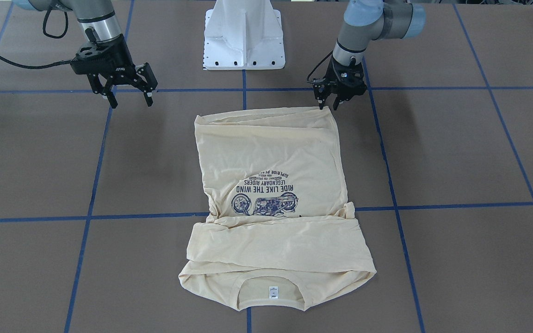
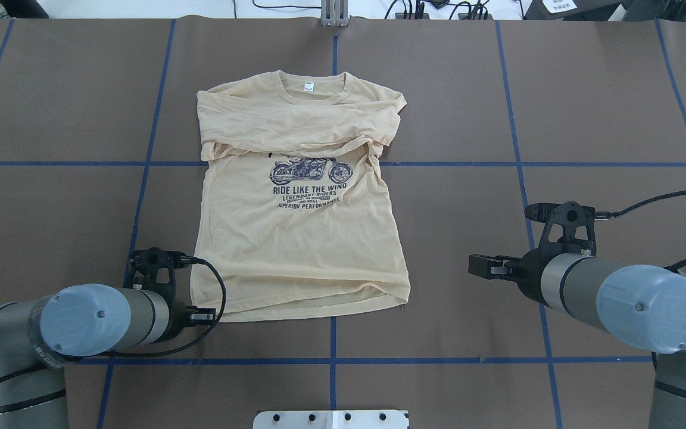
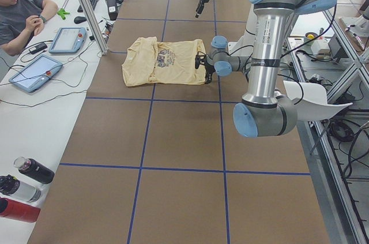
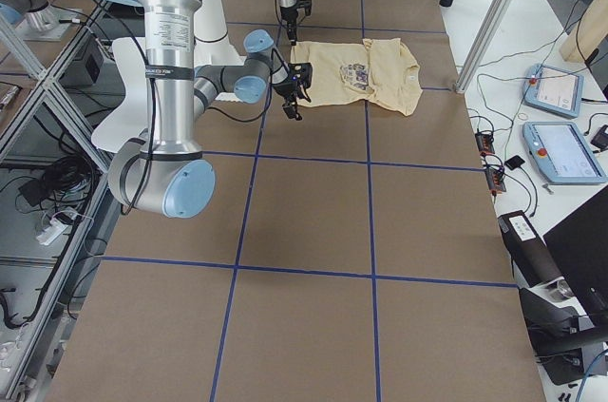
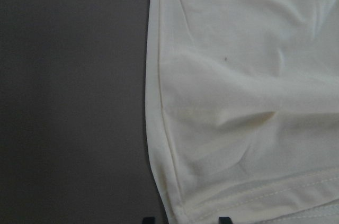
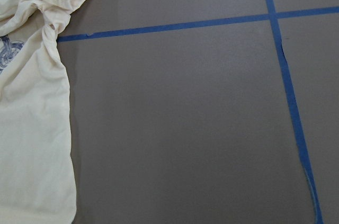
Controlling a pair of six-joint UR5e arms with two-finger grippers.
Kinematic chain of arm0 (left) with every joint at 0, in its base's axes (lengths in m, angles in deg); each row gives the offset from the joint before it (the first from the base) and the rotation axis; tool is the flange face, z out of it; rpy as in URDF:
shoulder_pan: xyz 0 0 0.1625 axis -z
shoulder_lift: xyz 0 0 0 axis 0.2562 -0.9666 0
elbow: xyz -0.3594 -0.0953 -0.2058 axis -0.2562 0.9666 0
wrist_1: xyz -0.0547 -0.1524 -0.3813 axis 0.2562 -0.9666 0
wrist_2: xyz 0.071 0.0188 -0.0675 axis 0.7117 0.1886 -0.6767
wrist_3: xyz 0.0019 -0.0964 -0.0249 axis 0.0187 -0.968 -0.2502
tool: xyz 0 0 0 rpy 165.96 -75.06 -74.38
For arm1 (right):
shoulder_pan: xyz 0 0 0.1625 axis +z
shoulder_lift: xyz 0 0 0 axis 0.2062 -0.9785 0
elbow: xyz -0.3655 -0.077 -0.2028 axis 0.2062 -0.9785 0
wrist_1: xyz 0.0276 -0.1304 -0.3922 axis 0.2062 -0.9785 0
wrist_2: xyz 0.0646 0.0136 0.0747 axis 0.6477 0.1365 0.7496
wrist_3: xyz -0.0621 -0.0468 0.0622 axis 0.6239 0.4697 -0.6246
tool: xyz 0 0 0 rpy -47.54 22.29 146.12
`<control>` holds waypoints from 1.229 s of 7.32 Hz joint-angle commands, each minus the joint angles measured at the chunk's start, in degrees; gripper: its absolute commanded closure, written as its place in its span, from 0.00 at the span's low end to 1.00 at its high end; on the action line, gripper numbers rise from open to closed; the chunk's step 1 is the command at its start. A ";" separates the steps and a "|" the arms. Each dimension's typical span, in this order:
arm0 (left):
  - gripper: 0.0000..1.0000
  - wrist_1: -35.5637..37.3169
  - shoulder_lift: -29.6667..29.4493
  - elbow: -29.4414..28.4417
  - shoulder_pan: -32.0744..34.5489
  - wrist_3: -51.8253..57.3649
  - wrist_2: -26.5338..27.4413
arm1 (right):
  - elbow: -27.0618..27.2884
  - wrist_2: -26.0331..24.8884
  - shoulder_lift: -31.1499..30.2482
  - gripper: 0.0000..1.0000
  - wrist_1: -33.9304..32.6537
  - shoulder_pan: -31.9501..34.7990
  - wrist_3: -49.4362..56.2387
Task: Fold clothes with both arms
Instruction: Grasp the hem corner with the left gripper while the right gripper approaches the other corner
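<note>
Closest to the front-facing camera lay the small white neck label (image 1: 273, 292) of the pale cream-yellow long-sleeved shirt (image 1: 271, 152). It was spread flat in the middle of the brown table (image 1: 456, 152) crossed by blue tape lines (image 1: 146, 215). Its sleeves were folded across between collar and navy motorcycle print (image 1: 266, 203), hem toward the robot. At one hem corner hung the black two-finger left gripper (image 1: 329, 105), fingertips (image 5: 224, 219) apart with the corner between them. Well aside from the cloth, the black two-finger right gripper (image 1: 130, 101) hovered, fingers spread.
</note>
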 commanded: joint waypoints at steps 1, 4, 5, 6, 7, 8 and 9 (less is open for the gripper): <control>0.74 0.05 -0.04 -0.21 -0.13 -0.01 -0.16 | 0.00 0.00 0.06 0.00 0.08 0.03 0.00; 1.00 0.14 -0.04 -0.13 -0.04 0.07 -0.34 | 0.00 0.00 0.32 0.00 0.08 -0.05 0.00; 1.00 0.05 -0.04 -0.04 -0.04 0.07 -0.34 | -0.09 0.00 0.41 0.00 0.08 -0.05 0.00; 1.00 0.05 0.05 0.66 0.31 0.16 -0.34 | -0.09 -0.17 0.76 0.00 0.08 -0.40 -0.09; 1.00 0.05 0.05 1.19 0.31 0.25 -0.52 | -0.52 -2.09 2.07 0.00 0.00 -1.89 -0.61; 1.00 0.05 -0.04 1.19 0.31 0.16 -0.60 | -2.27 -6.11 3.39 0.01 -0.09 -4.25 -5.49; 1.00 0.05 -0.04 1.19 0.31 0.07 -0.52 | -4.72 -7.54 6.71 0.02 -1.48 -5.75 -7.19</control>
